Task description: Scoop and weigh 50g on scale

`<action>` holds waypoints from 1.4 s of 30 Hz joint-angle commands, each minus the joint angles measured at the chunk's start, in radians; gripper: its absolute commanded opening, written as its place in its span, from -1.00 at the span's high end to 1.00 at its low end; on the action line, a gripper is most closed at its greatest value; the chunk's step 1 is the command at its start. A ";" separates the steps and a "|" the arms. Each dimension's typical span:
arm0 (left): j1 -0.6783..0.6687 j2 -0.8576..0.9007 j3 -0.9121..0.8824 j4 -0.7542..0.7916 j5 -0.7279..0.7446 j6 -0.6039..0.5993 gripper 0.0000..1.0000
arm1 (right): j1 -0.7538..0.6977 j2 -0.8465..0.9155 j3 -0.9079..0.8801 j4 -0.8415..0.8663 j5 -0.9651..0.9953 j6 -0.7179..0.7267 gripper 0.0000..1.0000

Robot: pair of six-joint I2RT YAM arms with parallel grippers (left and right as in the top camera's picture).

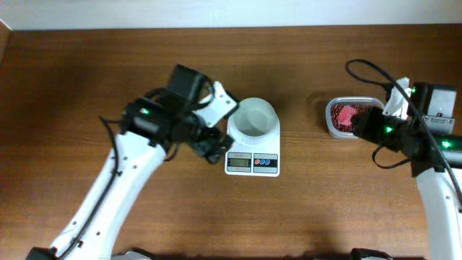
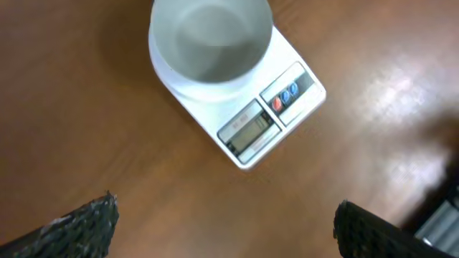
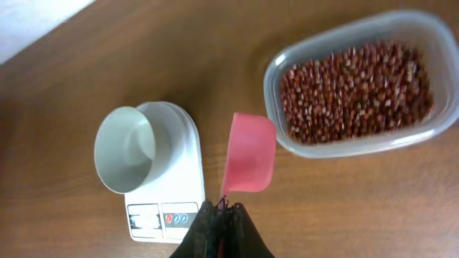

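About the middle of the worktop (image 1: 86, 65), the scale (image 1: 253, 165), white, with its grey display and red and blue buttons turned toward the near edge; digits too small to read. On its platform, a white cup (image 1: 256, 118), upright and empty inside. Just beside the scale's left side, the left pincer (image 2: 226, 208), spread wide with nothing between the jaws, dark fingertips at the two lower corners of the left wrist view and scale and cup in plain sight beyond them. Toward the right edge, well apart from the scale, a clear plastic tub (image 3: 276, 72) holding the beans (image 3: 355, 89), a loose red-brown heap covering its floor. At the tub, the right pincer (image 3: 221, 209), closed narrow on the handle of a pink scoop (image 3: 251, 154). Scoop bowl open side up and empty. From the right wrist camera, scoop bowl just beside the tub's rim, on the side toward the scale; from overhead, the pink of the scoop over the beans in the tub, so whether above the tub or beside it, impossible to tell.
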 commanded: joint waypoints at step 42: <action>0.026 -0.163 -0.246 0.112 -0.013 0.056 -0.99 | -0.005 0.032 0.024 0.030 0.369 -0.140 0.92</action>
